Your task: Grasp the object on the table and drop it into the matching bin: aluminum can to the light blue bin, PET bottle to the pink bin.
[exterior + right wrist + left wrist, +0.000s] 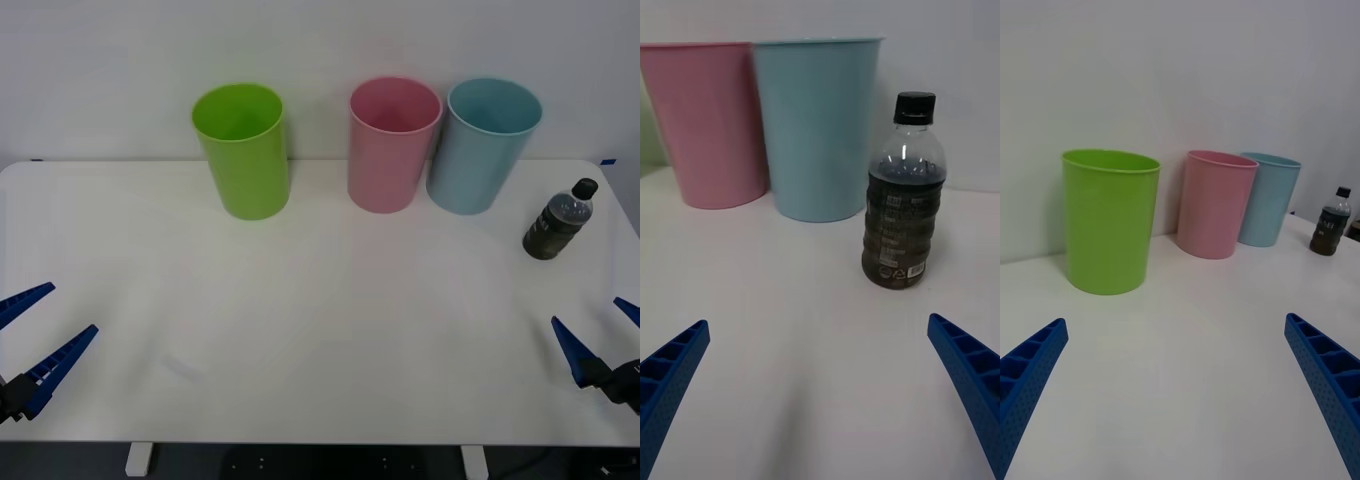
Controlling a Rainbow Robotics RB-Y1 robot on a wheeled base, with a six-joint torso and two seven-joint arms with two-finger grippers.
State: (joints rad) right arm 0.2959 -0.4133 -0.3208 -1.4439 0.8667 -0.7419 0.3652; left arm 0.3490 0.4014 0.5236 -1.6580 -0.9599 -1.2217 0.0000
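Note:
A small PET bottle [558, 221] with dark contents and a black cap stands upright on the white table [320, 340], at the far right. The right wrist view has the bottle [902, 217] straight ahead, beside the light blue bin [818, 127]. The pink bin [392, 143] and the light blue bin [483, 144] stand side by side at the back. My right gripper [598, 345] hovers open near the front right edge, well short of the bottle. At the front left my left gripper [35, 340] is open and holds nothing.
A lime green bin [242, 150] stands at the back left of the pink one. A white wall runs behind the bins. The table's right edge lies close to the bottle.

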